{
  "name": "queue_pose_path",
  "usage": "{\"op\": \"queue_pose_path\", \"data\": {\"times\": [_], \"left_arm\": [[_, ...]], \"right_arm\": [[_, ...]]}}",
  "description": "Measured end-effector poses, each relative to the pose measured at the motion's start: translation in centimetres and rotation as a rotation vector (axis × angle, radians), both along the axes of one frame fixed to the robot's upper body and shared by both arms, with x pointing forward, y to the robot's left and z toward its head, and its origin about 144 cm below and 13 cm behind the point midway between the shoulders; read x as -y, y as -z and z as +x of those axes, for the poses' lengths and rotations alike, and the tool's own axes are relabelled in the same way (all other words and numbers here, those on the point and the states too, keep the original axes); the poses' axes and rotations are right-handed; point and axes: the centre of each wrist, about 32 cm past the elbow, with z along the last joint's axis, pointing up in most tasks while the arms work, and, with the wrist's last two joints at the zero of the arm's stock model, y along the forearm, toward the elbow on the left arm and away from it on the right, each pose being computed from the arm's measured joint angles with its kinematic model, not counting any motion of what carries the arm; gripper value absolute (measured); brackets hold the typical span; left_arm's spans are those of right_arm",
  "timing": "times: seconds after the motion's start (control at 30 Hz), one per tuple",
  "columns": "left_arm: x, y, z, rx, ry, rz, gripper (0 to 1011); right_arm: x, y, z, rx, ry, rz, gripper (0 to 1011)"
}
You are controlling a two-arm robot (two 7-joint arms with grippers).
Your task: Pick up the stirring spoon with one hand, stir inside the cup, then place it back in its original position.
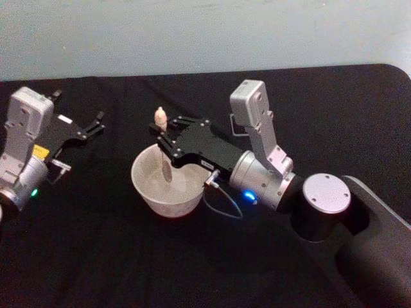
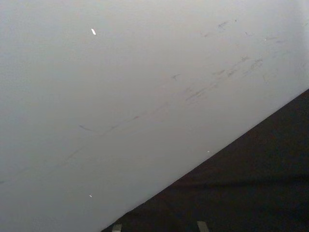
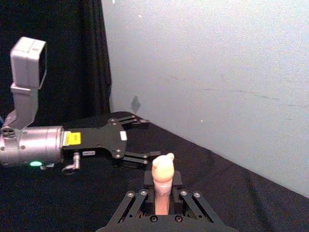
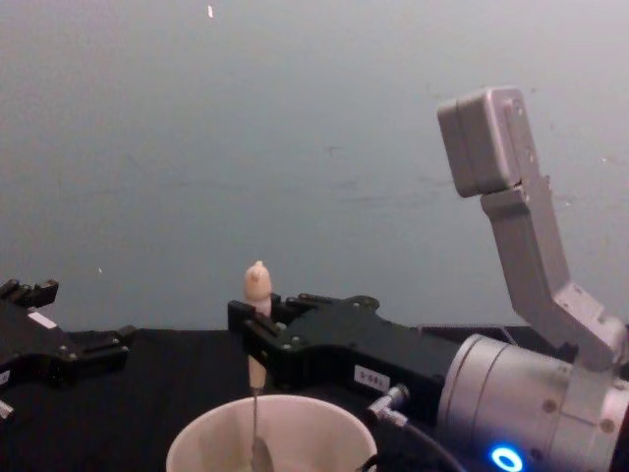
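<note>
Head view: black-draped bench (image 1: 96, 256), pale wall (image 1: 192, 32) behind; my right tool (image 1: 160, 133) clamps stirring spoon (image 1: 160, 117) upright over cup (image 1: 154, 202); left tool (image 1: 78, 107) idle at left, jaws apart.
Chest view: I see spoon bowl hanging inside cup.
Right wrist view: spoon top pokes above grip.
Left wrist view: scuffed wall, bench strip.

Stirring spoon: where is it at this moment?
Head view, centre: the spoon stands upright, clamped in the right gripper, its bowl down inside the cup.
</note>
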Motion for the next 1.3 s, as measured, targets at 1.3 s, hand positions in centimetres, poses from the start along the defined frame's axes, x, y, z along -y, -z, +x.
{"op": "queue_pose_path", "data": {"times": [1.3], "left_arm": [[0.0,0.0,0.0,0.000,0.000,0.000,1001]], "right_arm": [[3.6,-4.9,-1.4,0.076,0.017,0.105,216]]}}
